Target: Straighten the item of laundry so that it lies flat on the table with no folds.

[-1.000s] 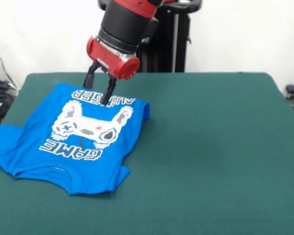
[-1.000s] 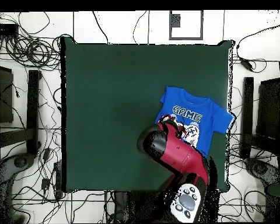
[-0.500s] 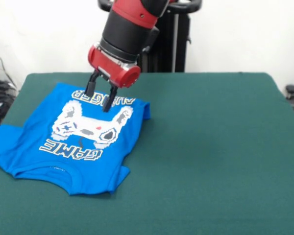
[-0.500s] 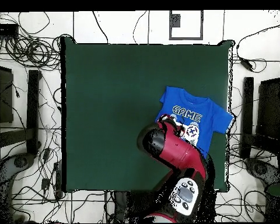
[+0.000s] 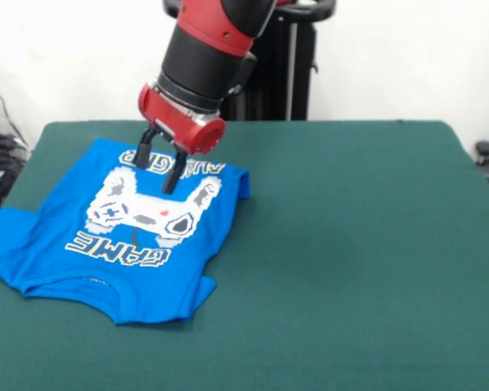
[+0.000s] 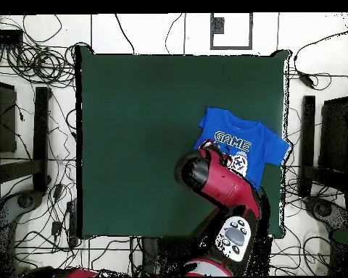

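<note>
Where the front view is taken, the blue T-shirt (image 5: 126, 224) is seen lying print-up on the left part of the green table (image 5: 350, 244), one sleeve reaching the table's left edge, and the gripper (image 5: 157, 167) is held just over the lettering by the hem with its jaws spread apart and nothing between them. From overhead, the shirt (image 6: 242, 145) is found near the table's (image 6: 148, 130) right edge, and its lower part is covered by the red arm (image 6: 220, 188), so the fingertips are largely hidden.
</note>
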You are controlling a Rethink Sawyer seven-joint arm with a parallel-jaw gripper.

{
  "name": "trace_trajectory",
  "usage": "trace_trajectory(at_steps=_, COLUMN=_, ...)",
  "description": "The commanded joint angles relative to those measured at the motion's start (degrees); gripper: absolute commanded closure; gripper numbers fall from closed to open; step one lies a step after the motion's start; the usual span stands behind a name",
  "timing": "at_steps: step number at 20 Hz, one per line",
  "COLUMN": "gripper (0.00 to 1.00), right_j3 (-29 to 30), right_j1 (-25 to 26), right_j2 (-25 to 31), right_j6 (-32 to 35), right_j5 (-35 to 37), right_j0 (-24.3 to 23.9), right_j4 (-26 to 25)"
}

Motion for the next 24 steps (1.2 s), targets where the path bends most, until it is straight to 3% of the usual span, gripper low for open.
trace_trajectory(at_steps=1, gripper=0.0, right_j3=-6.13, right_j1=5.23, right_j2=6.28, right_j6=9.19, right_j5=4.26, right_j0=1.09, right_j4=2.37)
trace_trajectory(at_steps=5, gripper=0.0, right_j3=-9.07, right_j1=6.26, right_j2=4.85, right_j6=9.21, right_j5=8.14, right_j0=1.68, right_j4=2.73)
trace_trajectory(at_steps=24, gripper=0.0, right_j3=-11.31, right_j1=8.53, right_j2=3.55, right_j6=11.08, right_j5=8.8, right_j0=2.92, right_j4=3.3)
